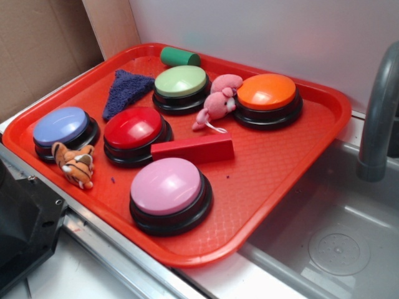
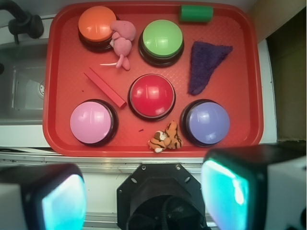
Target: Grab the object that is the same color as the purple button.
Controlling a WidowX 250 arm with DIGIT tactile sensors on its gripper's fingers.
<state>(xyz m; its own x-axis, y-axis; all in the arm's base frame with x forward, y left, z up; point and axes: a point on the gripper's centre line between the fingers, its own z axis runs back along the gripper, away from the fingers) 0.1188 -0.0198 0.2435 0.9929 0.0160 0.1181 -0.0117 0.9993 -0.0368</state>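
Red tray (image 1: 312, 134), purple cloth (image 1: 124, 91) lying flat beside green button (image 1: 181, 81), periwinkle button (image 1: 61, 126) near tiger toy (image 1: 75, 163)

Plain white wall (image 1: 262, 31) behind the setup; brown cardboard panel (image 1: 37, 50) leaning at the left, with a lighter tan board (image 1: 112, 25) beside it. Grey metal sink basin (image 1: 336, 237) to the right in the exterior view, round drain (image 1: 338, 252) in its floor, a grey curved faucet pipe (image 1: 380, 112) rising at its edge. White countertop (image 1: 56, 280) with a metal rim strip (image 1: 118, 249) runs along the front; light even, soft, no hard shadows.
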